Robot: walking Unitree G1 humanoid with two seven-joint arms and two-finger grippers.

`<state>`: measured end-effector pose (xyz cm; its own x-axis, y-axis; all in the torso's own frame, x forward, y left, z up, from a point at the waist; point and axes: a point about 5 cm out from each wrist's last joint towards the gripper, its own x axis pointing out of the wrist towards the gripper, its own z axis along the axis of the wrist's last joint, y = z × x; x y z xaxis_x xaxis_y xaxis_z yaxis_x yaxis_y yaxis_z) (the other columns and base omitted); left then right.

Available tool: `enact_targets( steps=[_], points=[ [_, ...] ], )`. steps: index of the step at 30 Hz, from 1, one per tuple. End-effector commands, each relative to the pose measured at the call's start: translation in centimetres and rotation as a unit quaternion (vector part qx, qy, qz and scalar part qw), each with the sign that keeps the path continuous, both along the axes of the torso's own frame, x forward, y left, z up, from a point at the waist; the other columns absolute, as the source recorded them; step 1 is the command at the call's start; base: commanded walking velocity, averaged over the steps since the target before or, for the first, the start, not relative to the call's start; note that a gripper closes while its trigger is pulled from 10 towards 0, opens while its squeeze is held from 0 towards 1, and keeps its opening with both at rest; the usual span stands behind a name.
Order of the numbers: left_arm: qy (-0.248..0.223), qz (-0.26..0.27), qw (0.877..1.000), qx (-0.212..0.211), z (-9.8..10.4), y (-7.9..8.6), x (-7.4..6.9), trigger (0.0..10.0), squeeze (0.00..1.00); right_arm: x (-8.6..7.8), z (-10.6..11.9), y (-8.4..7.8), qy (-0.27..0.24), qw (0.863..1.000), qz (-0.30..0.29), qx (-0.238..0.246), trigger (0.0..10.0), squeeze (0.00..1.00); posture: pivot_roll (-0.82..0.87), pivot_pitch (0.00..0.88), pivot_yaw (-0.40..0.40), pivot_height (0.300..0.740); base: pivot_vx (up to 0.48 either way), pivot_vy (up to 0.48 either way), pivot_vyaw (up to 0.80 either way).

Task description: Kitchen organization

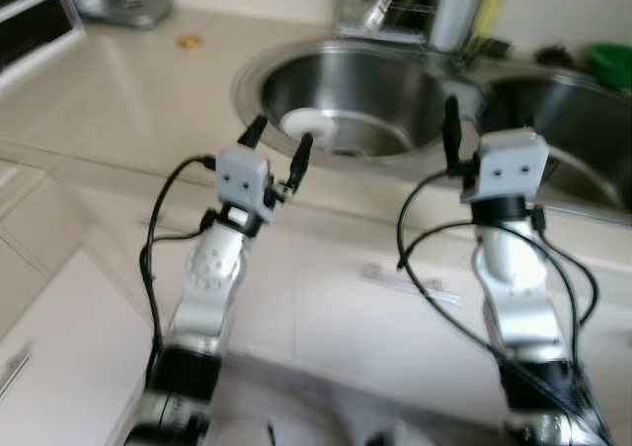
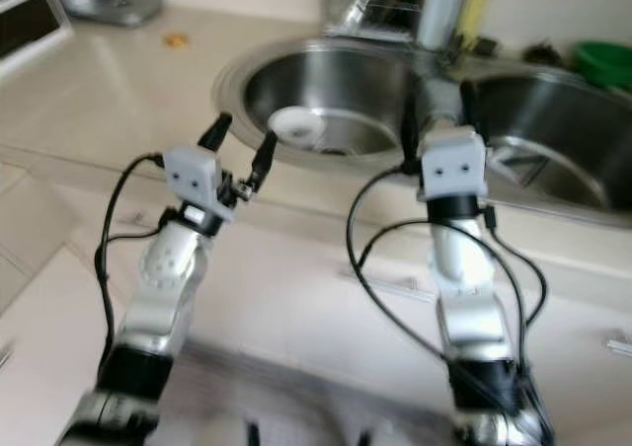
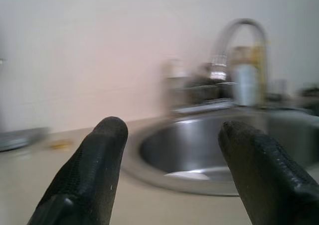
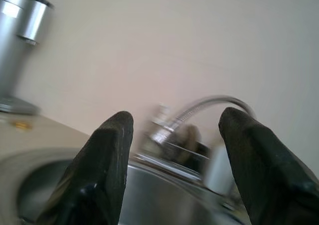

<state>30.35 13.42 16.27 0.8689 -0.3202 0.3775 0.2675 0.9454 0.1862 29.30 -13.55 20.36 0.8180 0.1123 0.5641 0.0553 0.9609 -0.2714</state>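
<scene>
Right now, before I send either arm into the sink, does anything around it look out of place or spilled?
One small thing: a yellowish scrap lies alone on the countertop, left of the sink; too blurred to identify. A white round item sits in the left basin. No spill or damage is visible.

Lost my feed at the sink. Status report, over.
Left gripper open, empty, at front rim of left basin. Right gripper open, empty, raised near the divider. White dish lying in left basin. Nothing between grippers and dish.

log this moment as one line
left end effector open at sink rim | right end effector open over divider | white dish in left basin | nothing held
</scene>
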Motion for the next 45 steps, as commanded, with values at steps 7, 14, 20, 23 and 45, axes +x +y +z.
enact_targets(
  steps=[7,14,20,23,45],
  points=[
    [-0.009,-0.017,1.000,-0.005,0.57,-1.01,0.07,10.0,0.00,-0.37,0.17,-1.13,-0.014,1.000,-0.025,-0.012,10.0,0.00,0.15,0.000,-0.042,0.740,0.000,0.480,0.00],
    [-0.010,-0.018,1.000,-0.005,0.60,-1.02,0.14,10.0,0.00,-0.30,-0.08,-1.27,-0.008,0.999,-0.029,-0.014,10.0,0.00,0.15,0.000,-0.040,0.740,0.000,0.480,0.00],
    [-0.018,-0.013,1.000,-0.003,0.75,-0.90,0.14,10.0,0.00,-0.23,-0.46,-1.51,0.004,0.999,-0.033,-0.003,10.0,0.00,0.15,0.000,-0.041,0.740,0.000,0.221,-0.40],
    [-0.019,-0.014,1.000,-0.001,0.72,-0.91,0.09,10.0,0.00,-0.25,-0.48,-1.55,0.005,0.999,-0.033,-0.003,10.0,0.00,0.15,0.000,-0.040,0.740,0.000,0.000,0.00],
    [-0.016,-0.020,1.000,0.014,0.58,-1.09,0.17,10.0,0.00,-0.07,-0.27,-1.46,0.002,0.999,-0.040,0.010,10.0,0.00,0.15,0.000,-0.034,0.740,0.000,-0.361,-0.62]
  ],
)
